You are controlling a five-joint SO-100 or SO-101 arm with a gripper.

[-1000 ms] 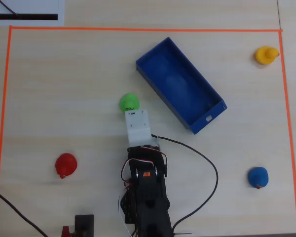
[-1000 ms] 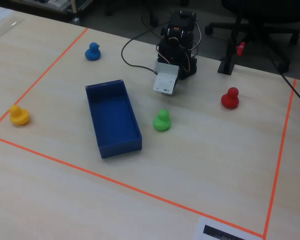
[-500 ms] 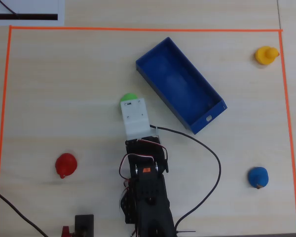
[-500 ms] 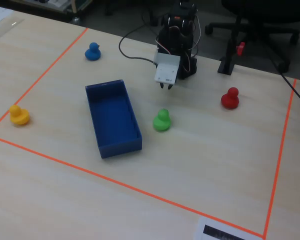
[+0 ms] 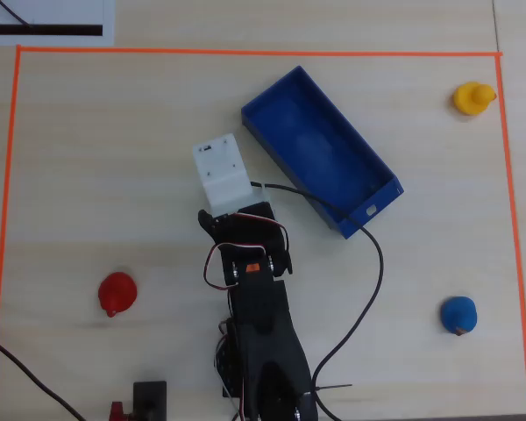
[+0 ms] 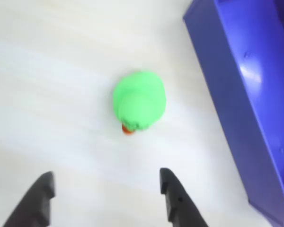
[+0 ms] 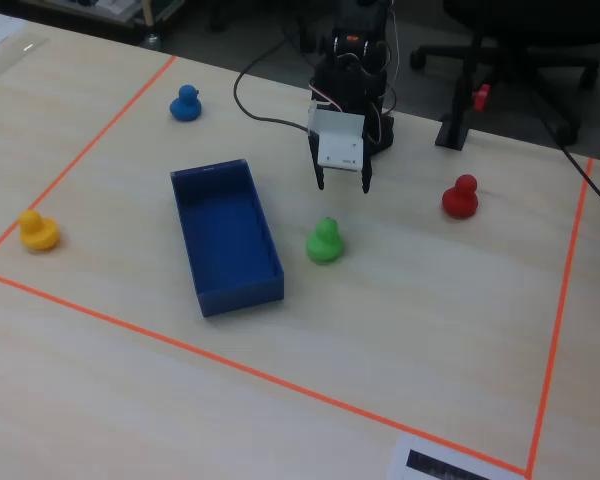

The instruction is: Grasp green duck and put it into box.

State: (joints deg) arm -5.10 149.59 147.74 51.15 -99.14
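Open gripper poised above the green duck, nothing held.

In the wrist view the two dark fingertips stand wide apart at the bottom edge; the duck sits upright on the table just beyond them, clear of both, its orange beak pointing back toward the gripper. The box lies to the right, its long axis running away from the gripper.

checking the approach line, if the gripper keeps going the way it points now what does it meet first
Most likely the green duck: it sits ahead of the open gripper, roughly centred between the fingers. The box lies off to the right in the wrist view. Height is unclear.
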